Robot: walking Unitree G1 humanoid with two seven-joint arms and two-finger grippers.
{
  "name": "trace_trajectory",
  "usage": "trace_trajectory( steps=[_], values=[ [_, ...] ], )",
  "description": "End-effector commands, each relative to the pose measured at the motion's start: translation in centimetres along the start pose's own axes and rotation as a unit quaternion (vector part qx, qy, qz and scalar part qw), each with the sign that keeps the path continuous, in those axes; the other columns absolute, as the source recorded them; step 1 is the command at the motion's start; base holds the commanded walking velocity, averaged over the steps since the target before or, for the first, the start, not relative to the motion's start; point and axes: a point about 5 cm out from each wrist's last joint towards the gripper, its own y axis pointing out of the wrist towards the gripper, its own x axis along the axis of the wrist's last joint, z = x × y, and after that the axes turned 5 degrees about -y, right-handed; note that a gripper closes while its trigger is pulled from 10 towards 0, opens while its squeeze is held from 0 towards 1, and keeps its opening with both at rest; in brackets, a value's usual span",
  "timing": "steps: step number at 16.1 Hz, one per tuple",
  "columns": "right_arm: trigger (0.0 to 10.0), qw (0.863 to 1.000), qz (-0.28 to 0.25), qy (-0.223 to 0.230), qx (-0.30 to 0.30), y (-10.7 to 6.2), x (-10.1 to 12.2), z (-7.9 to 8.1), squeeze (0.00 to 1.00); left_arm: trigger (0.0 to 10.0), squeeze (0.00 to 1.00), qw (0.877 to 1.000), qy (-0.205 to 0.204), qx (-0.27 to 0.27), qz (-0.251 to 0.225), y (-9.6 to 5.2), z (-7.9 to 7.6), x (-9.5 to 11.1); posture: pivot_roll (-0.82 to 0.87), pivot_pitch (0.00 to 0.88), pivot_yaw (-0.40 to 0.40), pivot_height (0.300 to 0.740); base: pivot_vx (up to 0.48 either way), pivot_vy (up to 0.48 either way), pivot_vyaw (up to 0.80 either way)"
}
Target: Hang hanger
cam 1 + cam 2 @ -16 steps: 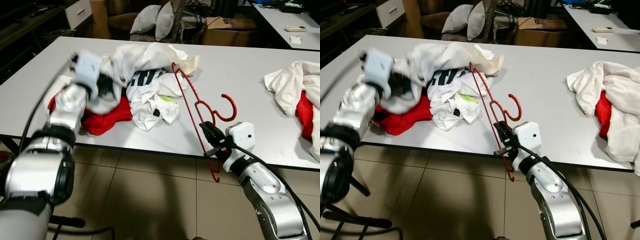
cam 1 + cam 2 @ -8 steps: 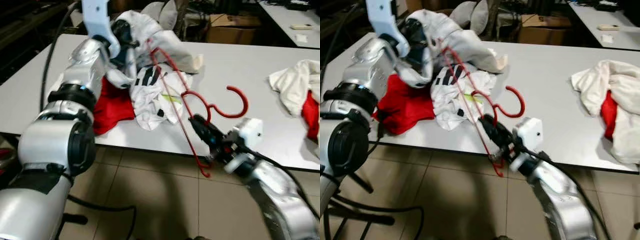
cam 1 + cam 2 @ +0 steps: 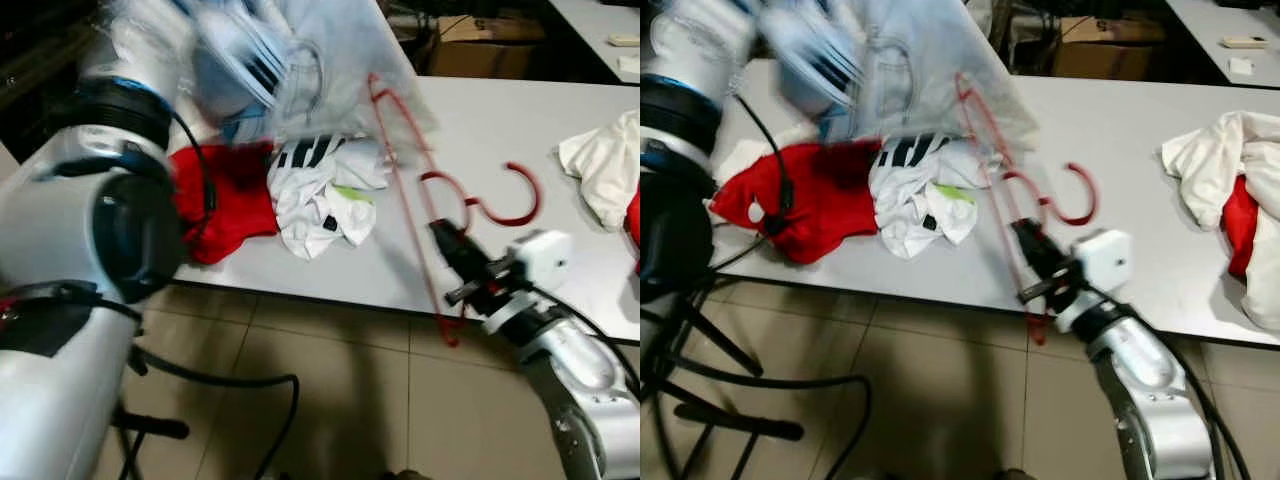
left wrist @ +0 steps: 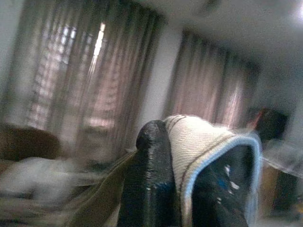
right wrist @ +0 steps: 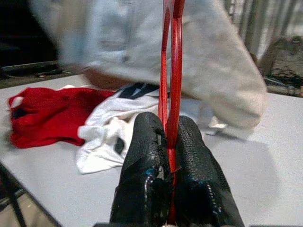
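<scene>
Two grippers: hanger point(image 3: 425, 215), white garment point(image 3: 925, 75).

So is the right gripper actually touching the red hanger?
Touching. In the right wrist view the right gripper has both black fingers pressed against the red hanger rod between them.

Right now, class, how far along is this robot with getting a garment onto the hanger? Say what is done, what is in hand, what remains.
Done: the right gripper is shut on the red hanger, held over the table edge. In hand: the left gripper has the pale garment raised above the clothes pile, pinched between its fingers. Left: the garment is not yet on the hanger, and the hanger is not hung anywhere.
</scene>
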Motion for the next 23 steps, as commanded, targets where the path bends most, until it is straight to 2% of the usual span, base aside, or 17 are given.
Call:
trace_trajectory(
  steps=[1, 3, 4, 6, 7, 8, 10, 11, 13, 15, 16, 17, 18, 20, 21, 22, 23],
  values=[
    [10.0, 1.000, -0.007, -0.005, 0.000, 0.4, 0.2, 0.3, 0.00, 0.0, 0.00, 0.982, 0.106, -0.004, 0.157, -2.3, 1.1, -6.8, -0.08, 0.000, 0.104, 0.740, 0.000, 0.000, 0.00],
    [10.0, 1.000, 0.009, -0.011, 0.000, 0.5, -0.2, 0.5, 0.00, 0.0, 0.00, 0.960, 0.154, -0.007, 0.234, -4.7, 2.0, -10.6, -0.09, 0.000, 0.107, 0.740, 0.000, 0.000, 0.00],
    [10.0, 1.000, 0.017, -0.013, -0.004, 0.5, -0.4, 0.4, 0.00, 0.0, 0.00, 0.946, 0.167, 0.005, 0.277, -6.5, 2.8, -12.7, -0.09, 0.000, 0.107, 0.740, 0.000, 0.000, 0.00],
    [10.0, 0.999, 0.037, -0.019, -0.005, 0.6, -1.1, 0.4, 0.00, 0.0, 0.00, 0.925, 0.176, 0.024, 0.336, -9.7, 4.3, -15.4, -0.09, 0.000, 0.103, 0.740, 0.000, 0.000, 0.00],
    [10.0, 0.998, 0.054, -0.016, -0.005, 0.6, -1.5, 0.5, 0.00, 0.0, 0.00, 0.922, 0.172, 0.031, 0.346, -10.8, 4.9, -15.9, -0.09, 0.000, 0.099, 0.740, 0.000, 0.000, 0.00],
    [10.0, 0.998, 0.060, -0.016, -0.003, 0.7, -1.8, 0.6, 0.00, 10.0, 0.00, 0.916, 0.186, 0.031, 0.353, -11.4, 5.5, -15.7, -0.08, 0.000, 0.098, 0.740, 0.000, 0.000, 0.00],
    [10.0, 0.998, 0.068, -0.011, 0.002, 1.0, -2.1, 0.8, 0.00, 10.0, 0.00, 0.914, 0.196, -0.047, 0.351, -12.1, 5.4, -15.0, -0.06, 0.000, 0.085, 0.740, 0.000, 0.000, 0.00],
    [10.0, 0.997, 0.074, -0.016, 0.002, 1.2, -2.5, 0.9, 0.00, 10.0, 1.00, 0.903, 0.242, -0.098, 0.342, -12.3, 5.1, -14.5, -0.05, 0.000, 0.085, 0.740, 0.000, 0.000, 0.00],
    [10.0, 0.997, 0.075, -0.008, 0.003, 1.5, -2.6, 1.2, 0.00, 10.0, 1.00, 0.862, 0.330, -0.192, 0.335, -13.1, 4.3, -13.9, -0.03, 0.000, 0.080, 0.740, 0.000, 0.000, 0.00],
    [10.0, 0.998, 0.070, -0.003, 0.003, 1.7, -2.4, 1.5, 0.00, 10.0, 1.00, 0.832, 0.391, -0.247, 0.307, -13.4, 3.4, -13.4, -0.03, 0.000, 0.085, 0.740, 0.000, 0.000, 0.00],
    [10.0, 0.998, 0.066, 0.001, 0.000, 1.9, -2.3, 1.5, 0.00, 10.0, 1.00, 0.812, 0.421, -0.276, 0.296, -14.1, 3.1, -13.2, -0.03, 0.000, 0.090, 0.740, 0.000, 0.000, 0.00],
    [10.0, 0.998, 0.066, 0.001, -0.002, 1.9, -2.4, 1.5, 0.00, 10.0, 1.00, 0.797, 0.440, -0.297, 0.288, -14.8, 3.0, -13.2, -0.03, 0.000, 0.093, 0.740, 0.000, 0.000, 0.00],
    [10.0, 0.998, 0.066, 0.001, -0.004, 1.9, -2.5, 1.6, 0.00, 10.0, 1.00, 0.787, 0.450, -0.313, 0.282, -15.3, 2.8, -13.3, -0.04, 0.000, 0.097, 0.740, 0.000, 0.000, 0.00],
    [10.0, 0.998, 0.062, 0.004, -0.006, 1.9, -2.2, 1.9, 0.00, 10.0, 0.96, 0.762, 0.494, -0.344, 0.239, -16.9, 1.7, -13.9, -0.05, 0.000, 0.108, 0.740, 0.000, 0.000, 0.00],
    [10.0, 0.998, 0.061, 0.005, -0.006, 2.0, -2.1, 2.0, 0.00, 10.0, 0.29, 0.763, 0.502, -0.341, 0.223, -17.0, 1.5, -13.9, -0.05, 0.000, 0.109, 0.740, 0.000, 0.000, 0.00],
    [10.0, 0.998, 0.060, 0.005, -0.005, 2.0, -2.1, 2.1, 0.00, 10.0, 0.00, 0.772, 0.508, -0.331, 0.189, -17.0, 1.1, -13.6, -0.06, 0.000, 0.111, 0.740, 0.000, 0.000, 0.00],
    [10.0, 0.998, 0.059, 0.005, -0.004, 2.1, -2.1, 2.1, 0.00, 10.0, 0.00, 0.786, 0.500, -0.325, 0.163, -17.0, 0.7, -13.1, -0.06, 0.000, 0.112, 0.740, 0.000, 0.000, 0.00]
  ],
)
